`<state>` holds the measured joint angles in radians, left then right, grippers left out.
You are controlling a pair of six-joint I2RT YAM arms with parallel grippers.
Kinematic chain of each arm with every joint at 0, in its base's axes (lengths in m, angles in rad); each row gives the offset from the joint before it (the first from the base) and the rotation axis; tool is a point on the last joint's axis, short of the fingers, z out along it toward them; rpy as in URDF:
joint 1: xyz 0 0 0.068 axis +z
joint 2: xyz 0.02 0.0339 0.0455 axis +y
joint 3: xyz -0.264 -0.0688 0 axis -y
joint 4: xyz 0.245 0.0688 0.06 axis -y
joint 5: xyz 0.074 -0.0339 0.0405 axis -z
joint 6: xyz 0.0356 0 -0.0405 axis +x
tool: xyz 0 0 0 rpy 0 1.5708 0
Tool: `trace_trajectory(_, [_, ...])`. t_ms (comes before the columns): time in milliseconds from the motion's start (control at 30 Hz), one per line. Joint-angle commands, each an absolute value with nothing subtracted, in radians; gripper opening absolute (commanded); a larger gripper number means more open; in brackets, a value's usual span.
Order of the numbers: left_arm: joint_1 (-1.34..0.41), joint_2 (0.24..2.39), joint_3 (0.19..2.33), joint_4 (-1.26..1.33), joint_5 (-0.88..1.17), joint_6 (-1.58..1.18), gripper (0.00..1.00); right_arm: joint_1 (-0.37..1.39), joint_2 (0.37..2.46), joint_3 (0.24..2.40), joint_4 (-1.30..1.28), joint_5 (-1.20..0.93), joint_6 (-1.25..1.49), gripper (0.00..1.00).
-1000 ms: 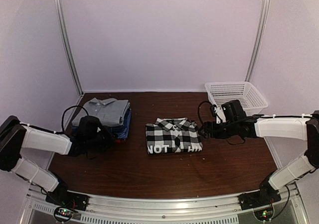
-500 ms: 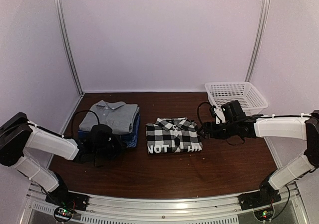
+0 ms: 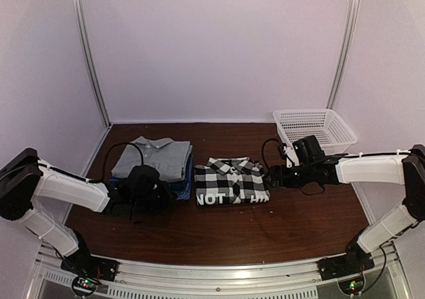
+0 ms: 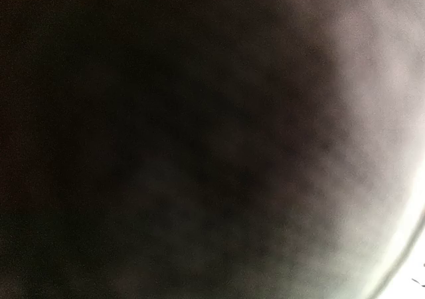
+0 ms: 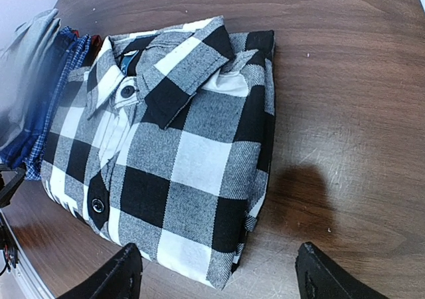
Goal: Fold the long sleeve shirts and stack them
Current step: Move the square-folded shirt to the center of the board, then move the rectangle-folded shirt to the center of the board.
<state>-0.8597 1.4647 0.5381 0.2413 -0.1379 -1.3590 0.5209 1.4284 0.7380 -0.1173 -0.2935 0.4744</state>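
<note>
L hand [image 3: 156, 191], pressed together, has slid grey-topped stack [image 3: 156, 156] from desk's [image 3: 265, 226] left edge up beside plaid shirt [image 3: 231, 181]; R hand [image 3: 273, 176] spread. Stacking likely next.

Soft woven cloth on the plaid shirt [image 5: 179, 146], matt and slightly fuzzy, with the thread grain plain in the white squares. Small glossy dark buttons [image 5: 127, 91] on its placket. Finer, smoother matt cloth on the grey shirt [image 5: 26, 66]; denser, denim-like weave on the blue shirts [image 5: 46, 119] under it. Brown wood grain on the table [image 5: 345, 80], smooth, with a low sheen and a few pale specks and scuffs. Matt black, faintly grainy plastic on the fingers [image 5: 121, 274] of the right gripper [image 5: 219, 269]. Smooth, mildly glossy white plastic on the arm casings [image 3: 368, 169]. White plastic mesh on the basket [image 3: 315, 125]. Satin bare metal on the front rail [image 3: 219, 272] and corner poles [image 3: 89, 53]. Flat matt finish on the walls [image 3: 212, 46].
</note>
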Motion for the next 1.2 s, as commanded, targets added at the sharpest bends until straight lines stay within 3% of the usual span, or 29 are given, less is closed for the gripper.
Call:
trace_trajectory(0, [-0.887, 1.442, 0.541, 0.207, -0.087, -1.327, 0.02, 0.517, 1.442, 0.766, -0.118, -0.300, 0.461, 0.81])
trace_trajectory(267, [-0.932, 1.419, 0.556, 0.163, -0.070, -1.279, 0.25, 0.517, 1.474, 0.790, -0.109, -0.317, 0.464, 0.82])
trace_trajectory(667, [-1.008, 1.422, 0.804, 0.010, -0.140, -1.087, 0.26, 0.512, 1.595, 0.854, -0.103, -0.287, 0.465, 0.79])
trace_trajectory(800, [-1.009, 1.477, 0.866, 0.005, -0.126, -1.053, 0.26, 0.509, 1.639, 0.862, -0.088, -0.287, 0.476, 0.69])
trace_trajectory(1000, [-1.009, 1.536, 0.914, 0.005, -0.110, -1.033, 0.26, 0.511, 1.654, 0.840, -0.079, -0.318, 0.492, 0.43])
trace_trajectory(1167, [-1.008, 1.566, 0.932, 0.005, -0.098, -1.031, 0.25, 0.522, 1.601, 0.781, -0.071, -0.344, 0.504, 0.42])
